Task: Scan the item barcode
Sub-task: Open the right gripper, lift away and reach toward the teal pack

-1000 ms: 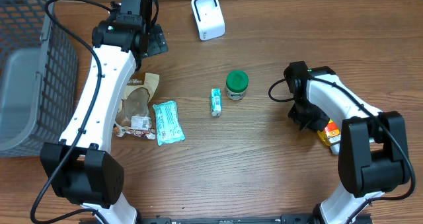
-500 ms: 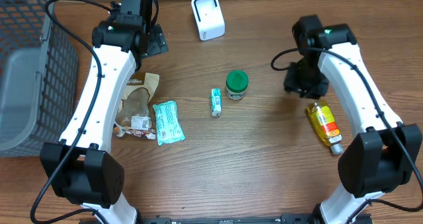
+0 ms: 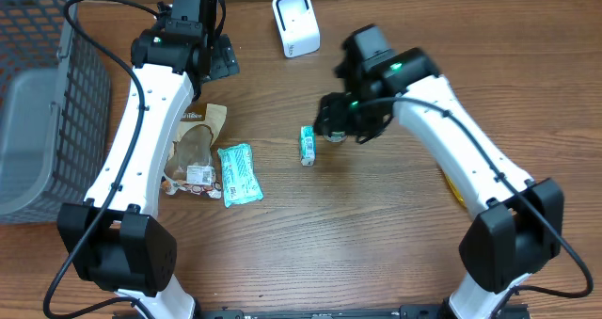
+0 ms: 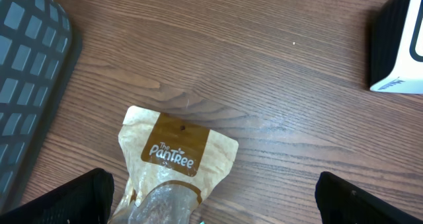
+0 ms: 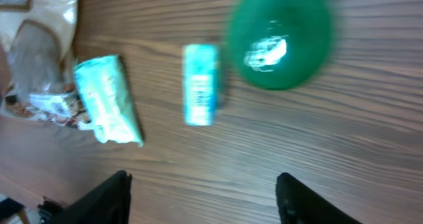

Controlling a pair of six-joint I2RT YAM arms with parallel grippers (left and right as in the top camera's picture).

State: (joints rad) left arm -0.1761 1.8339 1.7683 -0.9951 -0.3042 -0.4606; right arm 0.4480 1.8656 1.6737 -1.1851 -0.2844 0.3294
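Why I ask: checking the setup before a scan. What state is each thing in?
Left gripper: open, empty.
Right gripper: open, empty.
Jar: upright, lid on.
Box: lying flat.
Packet: lying flat.
Pouch: lying flat.
Scanner: standing upright.
Basket: upright.

Robot lab bench, mock shop checkout: wood table (image 3: pixel 357 244), scanner (image 3: pixel 295 23), basket (image 3: pixel 33 93), grocery pkgs (image 3: pixel 239 173), 2 arms (image 3: pixel 150 112).

Green jar lid (image 5: pixel 281 36) blurred, white scanner (image 4: pixel 398 45) cut off by edge
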